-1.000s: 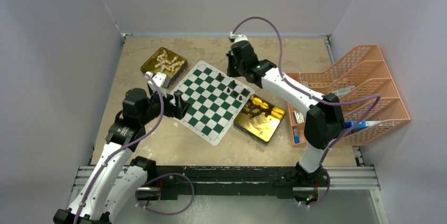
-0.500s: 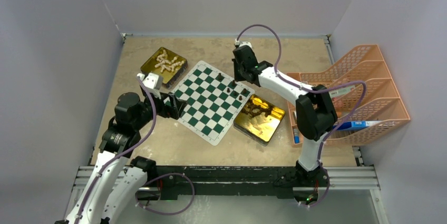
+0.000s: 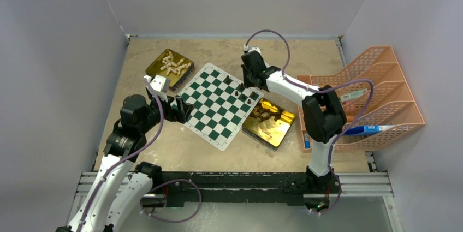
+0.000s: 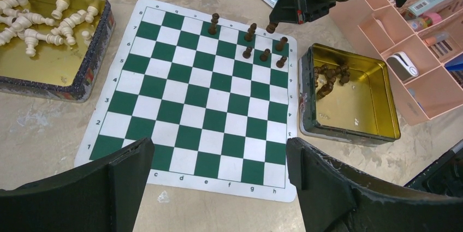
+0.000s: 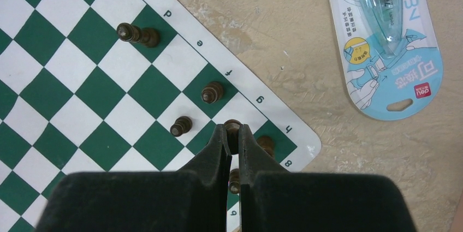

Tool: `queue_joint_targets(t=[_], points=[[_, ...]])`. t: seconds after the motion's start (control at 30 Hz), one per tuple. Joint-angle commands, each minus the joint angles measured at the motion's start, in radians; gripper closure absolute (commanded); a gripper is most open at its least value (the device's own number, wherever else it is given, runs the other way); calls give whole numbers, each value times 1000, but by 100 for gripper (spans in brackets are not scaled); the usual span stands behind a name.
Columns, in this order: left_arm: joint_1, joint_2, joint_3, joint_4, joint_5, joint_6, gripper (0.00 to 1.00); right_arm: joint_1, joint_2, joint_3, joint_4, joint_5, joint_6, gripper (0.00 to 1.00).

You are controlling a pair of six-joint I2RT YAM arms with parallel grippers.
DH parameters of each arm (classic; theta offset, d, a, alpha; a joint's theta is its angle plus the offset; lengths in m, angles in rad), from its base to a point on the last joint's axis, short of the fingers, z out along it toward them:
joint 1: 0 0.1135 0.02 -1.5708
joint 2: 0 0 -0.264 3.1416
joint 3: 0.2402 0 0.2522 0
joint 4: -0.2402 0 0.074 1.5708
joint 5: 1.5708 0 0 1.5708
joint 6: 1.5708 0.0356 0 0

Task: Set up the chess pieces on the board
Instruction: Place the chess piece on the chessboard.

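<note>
Right hand [image 5: 233, 134] pinched closed on a dark chess piece [image 5: 233, 126], apparently just over the board [image 5: 82, 79] near its g/h corner; other dark pieces [image 5: 212, 93] stand close by. Left hand [image 4: 218, 150] spread wide, holding nothing, at the board's opposite edge.

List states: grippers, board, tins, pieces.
left gripper, open, empty
right gripper, shut on dark piece at edge of board
board, flat, standing pieces in one corner
white-piece tin, lidless, white pieces lying loose
brown-piece tin, lidless, brown pieces lying loose
</note>
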Motion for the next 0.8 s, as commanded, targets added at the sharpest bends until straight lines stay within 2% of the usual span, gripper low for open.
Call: queue_joint_targets(t=[0.0, 0.77], points=[[-3, 2, 26, 16, 6, 17, 10, -2, 9, -12, 49, 13, -10, 97], [-4, 9, 25, 16, 14, 22, 10, -3, 44, -67, 124, 27, -24, 94]])
